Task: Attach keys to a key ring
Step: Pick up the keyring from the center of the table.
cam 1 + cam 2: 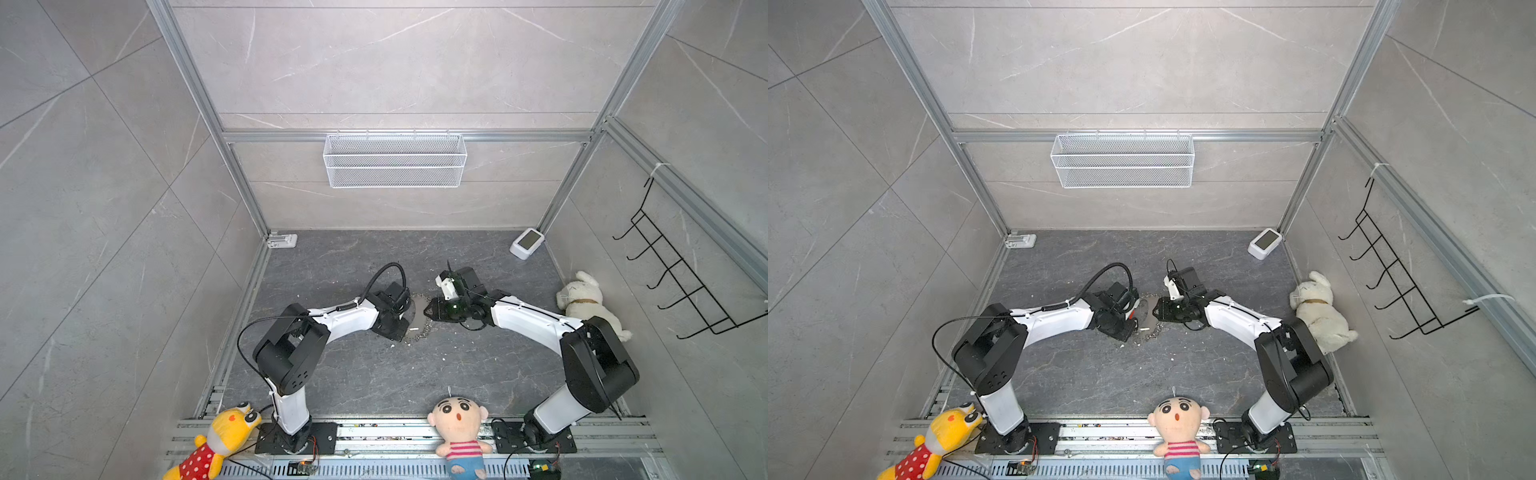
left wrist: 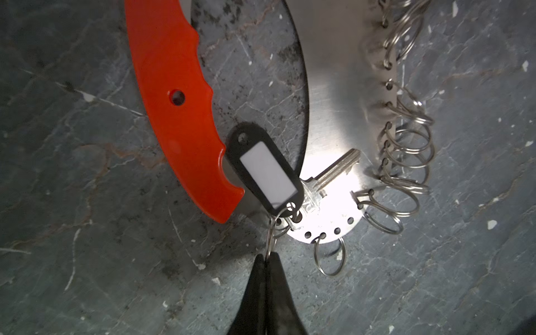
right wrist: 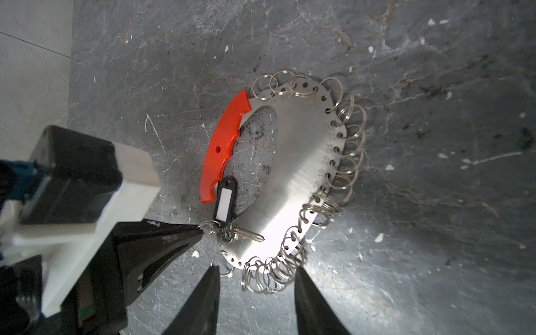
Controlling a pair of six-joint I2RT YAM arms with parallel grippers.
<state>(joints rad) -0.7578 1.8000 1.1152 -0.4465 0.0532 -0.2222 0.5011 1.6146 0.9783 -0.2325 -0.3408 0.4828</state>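
The key ring [image 3: 293, 174] lies flat on the dark slate floor: a steel plate [image 2: 333, 101] with a red curved strip [image 2: 179, 101] on one side and many small silver rings [image 2: 409, 162] along its edge. The keys, a black tag with a white centre [image 2: 265, 171] and a silver key [image 2: 333, 174], rest on the plate's end. My left gripper [image 2: 268, 256] is shut on the small split ring that carries them. Whether that ring passes through a plate hole I cannot tell. My right gripper [image 3: 256, 278] is open, its fingers hovering above the plate's right edge.
In a top view the key ring [image 1: 419, 313] shows between both wrists at mid floor. A white plush dog [image 1: 590, 303] lies by the right wall, a white device [image 1: 527, 243] in the back corner. Two dolls [image 1: 459, 432] sit at the front rail. A wire basket [image 1: 395, 160] hangs behind.
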